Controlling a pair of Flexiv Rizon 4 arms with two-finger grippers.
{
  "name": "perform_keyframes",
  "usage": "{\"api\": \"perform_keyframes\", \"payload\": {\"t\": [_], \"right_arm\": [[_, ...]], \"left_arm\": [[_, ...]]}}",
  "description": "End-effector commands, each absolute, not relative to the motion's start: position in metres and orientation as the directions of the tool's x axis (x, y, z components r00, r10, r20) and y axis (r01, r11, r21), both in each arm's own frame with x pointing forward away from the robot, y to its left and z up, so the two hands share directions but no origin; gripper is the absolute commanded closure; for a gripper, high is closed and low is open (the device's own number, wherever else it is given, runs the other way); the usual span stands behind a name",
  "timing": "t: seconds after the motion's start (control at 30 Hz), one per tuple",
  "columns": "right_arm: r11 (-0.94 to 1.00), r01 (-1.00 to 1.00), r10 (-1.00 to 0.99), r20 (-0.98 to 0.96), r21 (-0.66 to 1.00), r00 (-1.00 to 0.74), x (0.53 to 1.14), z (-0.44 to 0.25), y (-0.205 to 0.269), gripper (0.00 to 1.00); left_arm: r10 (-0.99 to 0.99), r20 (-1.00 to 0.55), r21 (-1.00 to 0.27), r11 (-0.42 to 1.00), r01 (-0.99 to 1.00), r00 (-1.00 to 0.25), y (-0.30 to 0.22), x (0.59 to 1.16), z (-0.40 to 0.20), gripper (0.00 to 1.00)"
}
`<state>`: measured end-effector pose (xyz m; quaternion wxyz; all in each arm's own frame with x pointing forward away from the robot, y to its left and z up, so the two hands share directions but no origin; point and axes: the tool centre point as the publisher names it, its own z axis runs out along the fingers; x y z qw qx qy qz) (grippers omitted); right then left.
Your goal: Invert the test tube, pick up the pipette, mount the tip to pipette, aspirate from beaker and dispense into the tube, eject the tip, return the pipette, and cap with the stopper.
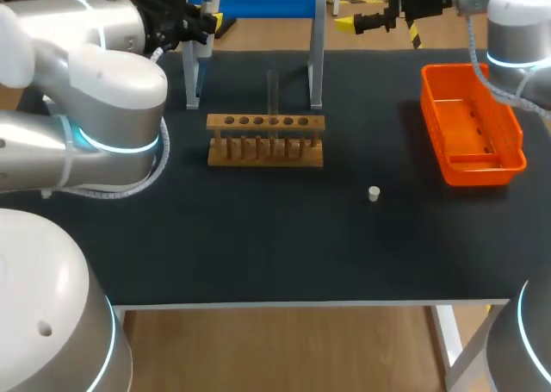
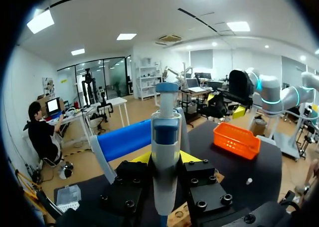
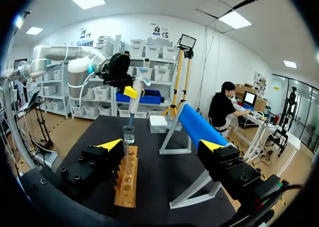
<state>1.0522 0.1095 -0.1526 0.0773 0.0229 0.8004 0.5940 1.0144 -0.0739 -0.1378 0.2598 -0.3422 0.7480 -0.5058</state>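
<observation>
At upper left, pipette (image 2: 165, 137) clamped upright in left gripper (image 2: 165, 159). At centre, test tube (image 1: 272, 86) stood in wooden rack (image 1: 265, 140). Right of centre, stopper (image 1: 374, 194) laid on table (image 1: 258, 245). At right edge, orange basket (image 1: 472, 125); at upper right, right gripper (image 3: 162, 146) spread wide, nothing held.

Lower middle of the frame: the left gripper (image 2: 166, 159) has its black finger blocks pressed against both sides of a white-and-grey pipette with a blue cap and blue band (image 2: 166, 132), which stands upright between them. Left of centre, behind the pipette, a blue cylinder on a grey metal stand (image 2: 124, 139) rests on the black bench (image 2: 234, 169). Right of centre sits an orange slotted plastic basket (image 2: 237, 139). A small white stopper (image 2: 248, 181) lies lower right, apart from the basket. The white right arm (image 2: 271, 95) is at the far right.
</observation>
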Motion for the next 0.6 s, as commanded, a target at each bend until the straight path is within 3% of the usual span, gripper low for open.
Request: {"api": "perform_keyframes", "payload": {"t": [0.03, 0.3, 0.6], "right_arm": [[0.297, -0.054, 0.126, -0.095, 0.953, -0.987, 1.052, -0.152, 0.108, 0.0], [0.297, -0.054, 0.126, -0.095, 0.953, -0.987, 1.052, -0.152, 0.108, 0.0], [0.297, -0.054, 0.126, -0.095, 0.953, -0.987, 1.052, -0.152, 0.108, 0.0]], "left_arm": [[-0.775, -0.042, -0.936, 0.251, -0.247, -0.63, -0.074, 1.015, -0.139, 1.0], [-0.775, -0.042, -0.936, 0.251, -0.247, -0.63, -0.074, 1.015, -0.139, 1.0], [-0.839, -0.038, -0.931, 0.227, -0.286, -0.544, -0.073, 1.041, -0.151, 1.0]]}}
